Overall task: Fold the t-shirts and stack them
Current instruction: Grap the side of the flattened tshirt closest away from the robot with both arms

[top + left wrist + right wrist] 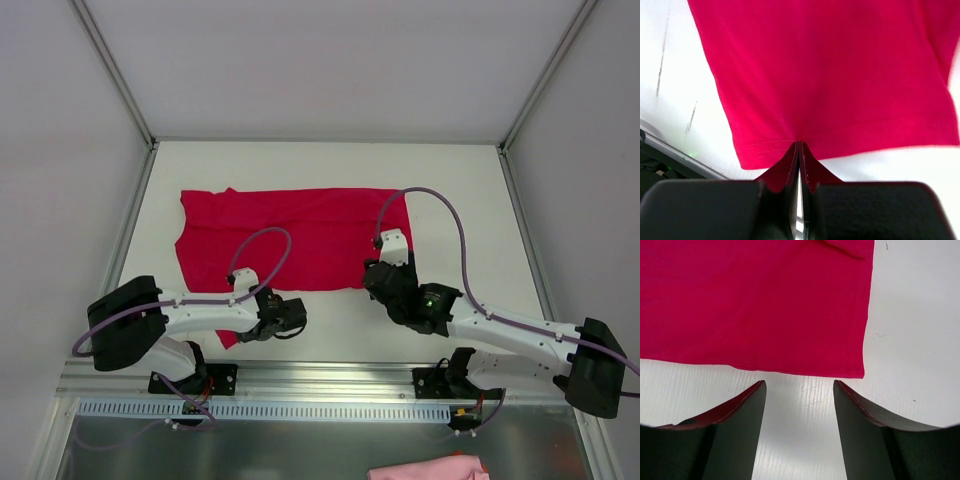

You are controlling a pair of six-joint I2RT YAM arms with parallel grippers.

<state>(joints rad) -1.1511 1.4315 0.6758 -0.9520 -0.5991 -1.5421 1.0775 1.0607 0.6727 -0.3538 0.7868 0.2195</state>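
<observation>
A crimson t-shirt lies spread flat across the middle of the white table. My left gripper is at its near left corner, shut on the stitched hem, which rises in a small peak between the fingertips. The rest of the t-shirt lies flat beyond. My right gripper stands open at the near right corner. In the right wrist view its gripper holds nothing, and the t-shirt's near edge lies just beyond the fingertips, apart from them.
A metal rail runs along the table's near edge, close to the left gripper. A pink cloth lies below the table at the bottom right. Grey walls and frame posts close in the sides and back.
</observation>
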